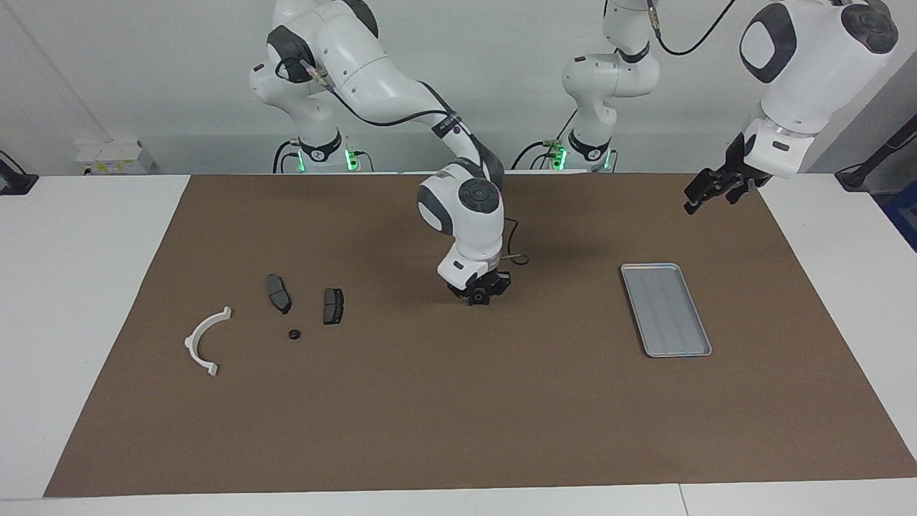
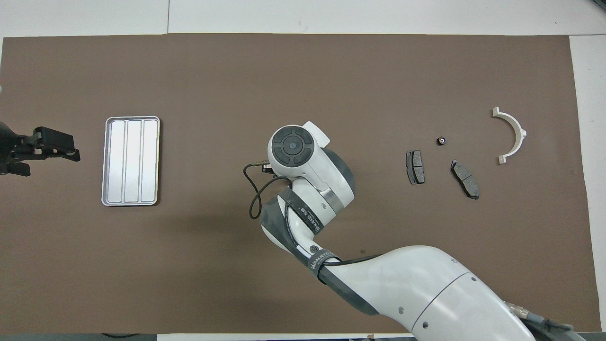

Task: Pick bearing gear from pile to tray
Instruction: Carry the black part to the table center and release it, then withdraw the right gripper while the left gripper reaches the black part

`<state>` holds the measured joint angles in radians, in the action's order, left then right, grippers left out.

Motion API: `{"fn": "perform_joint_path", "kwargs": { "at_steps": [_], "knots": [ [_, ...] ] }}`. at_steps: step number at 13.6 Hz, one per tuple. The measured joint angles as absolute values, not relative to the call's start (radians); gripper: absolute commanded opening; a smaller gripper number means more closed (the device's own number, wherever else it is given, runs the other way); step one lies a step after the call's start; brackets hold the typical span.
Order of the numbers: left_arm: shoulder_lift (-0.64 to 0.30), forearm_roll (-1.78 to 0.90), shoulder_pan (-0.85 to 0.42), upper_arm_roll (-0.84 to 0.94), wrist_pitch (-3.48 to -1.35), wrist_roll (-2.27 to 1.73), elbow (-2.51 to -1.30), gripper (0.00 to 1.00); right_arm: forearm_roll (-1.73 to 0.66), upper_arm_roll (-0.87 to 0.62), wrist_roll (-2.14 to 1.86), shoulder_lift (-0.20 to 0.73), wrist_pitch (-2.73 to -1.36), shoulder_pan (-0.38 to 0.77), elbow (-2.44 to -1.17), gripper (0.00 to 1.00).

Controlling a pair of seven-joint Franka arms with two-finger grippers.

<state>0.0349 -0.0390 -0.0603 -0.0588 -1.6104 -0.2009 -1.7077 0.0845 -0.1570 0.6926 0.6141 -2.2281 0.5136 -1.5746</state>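
Note:
The pile lies toward the right arm's end of the table: a white half-ring bracket (image 1: 205,340) (image 2: 513,134), two dark grey plates (image 1: 279,293) (image 1: 333,306) (image 2: 415,166) (image 2: 465,179) and one small black round bearing gear (image 1: 294,335) (image 2: 441,140). The silver tray (image 1: 665,309) (image 2: 131,161) lies empty toward the left arm's end. My right gripper (image 1: 478,295) hangs low over the mat's middle, between pile and tray, opening to release a small black round piece. The wrist hides it in the overhead view. My left gripper (image 1: 706,192) (image 2: 52,147) waits raised beside the tray.
A brown mat (image 1: 458,416) covers most of the white table. The right arm's cable (image 2: 253,189) loops out beside its wrist. The right arm's forearm (image 2: 426,284) crosses the part of the mat nearest the robots.

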Motion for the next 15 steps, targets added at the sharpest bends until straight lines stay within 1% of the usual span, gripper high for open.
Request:
{"fn": "perform_joint_path", "kwargs": {
  "at_steps": [2, 4, 5, 7, 10, 13, 15],
  "knots": [
    [0.035, -0.039, -0.061, -0.055, -1.609, -0.201, -1.708, 1.0, 0.084, -0.156, 0.696, 0.608, -2.188, 0.512, -1.554, 0.98],
    [0.035, -0.039, -0.061, -0.053, -1.607, -0.201, -1.708, 1.0, 0.084, -0.149, 0.701, 0.584, -2.082, 0.489, -1.486, 1.0],
    [0.035, -0.039, -0.061, -0.053, -1.607, -0.201, -1.708, 1.0, 0.084, -0.147, 0.695, 0.559, -2.023, 0.454, -1.452, 1.0],
    [0.035, -0.039, -0.061, -0.053, -1.607, -0.233, -1.708, 1.0, 0.084, -0.146, 0.629, 0.49, -1.943, 0.355, -1.416, 1.0],
    [0.035, -0.039, -0.085, -0.048, -1.607, -0.34, -1.713, 1.0, 0.084, -0.143, 0.401, 0.403, -1.861, 0.178, -1.413, 1.0],
    [0.028, -0.039, -0.19, -0.04, -1.631, -0.553, -1.731, 1.0, 0.083, -0.143, 0.191, 0.382, -1.84, 0.025, -1.415, 1.0],
    [0.0, -0.039, -0.275, -0.034, -1.682, -0.7, -1.755, 1.0, 0.083, -0.143, 0.104, 0.383, -1.844, -0.037, -1.433, 1.0]
  ]
}}
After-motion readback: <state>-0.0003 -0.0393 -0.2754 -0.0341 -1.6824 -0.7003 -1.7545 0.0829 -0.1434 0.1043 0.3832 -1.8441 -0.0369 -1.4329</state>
